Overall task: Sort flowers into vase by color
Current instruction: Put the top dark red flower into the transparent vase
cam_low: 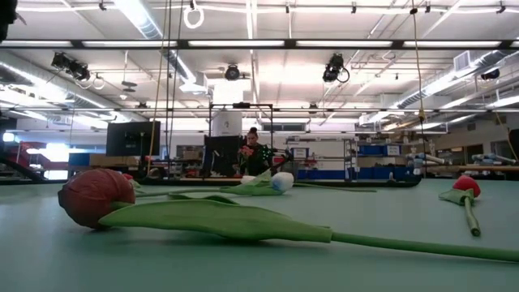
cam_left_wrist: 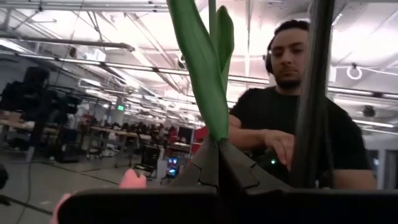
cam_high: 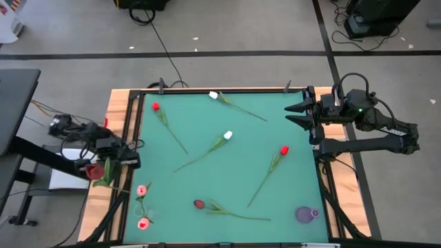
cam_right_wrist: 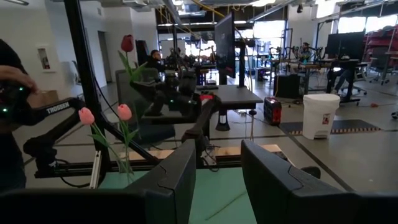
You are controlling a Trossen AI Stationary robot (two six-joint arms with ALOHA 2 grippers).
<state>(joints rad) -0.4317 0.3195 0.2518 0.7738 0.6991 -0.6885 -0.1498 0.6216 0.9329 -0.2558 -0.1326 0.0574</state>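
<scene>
Two pink tulips [cam_high: 142,205] already upright beside the table's left edge [cam_high: 131,158]. Left gripper [cam_high: 117,160] there too, clamped on a dark red tulip [cam_high: 94,170]. Right gripper [cam_high: 293,114] open, empty, opposite edge. Five tulips left on the mat; purple vase [cam_high: 306,214] empty.

8 flowers [cam_high: 226,140], 1 purple vase [cam_high: 306,214], 2 grippers.

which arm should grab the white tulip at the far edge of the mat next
Right, probably. The right gripper hangs open and empty at the far right edge, on the side nearest the white tulip. The left gripper is shut on a dark red tulip at the left edge.
</scene>
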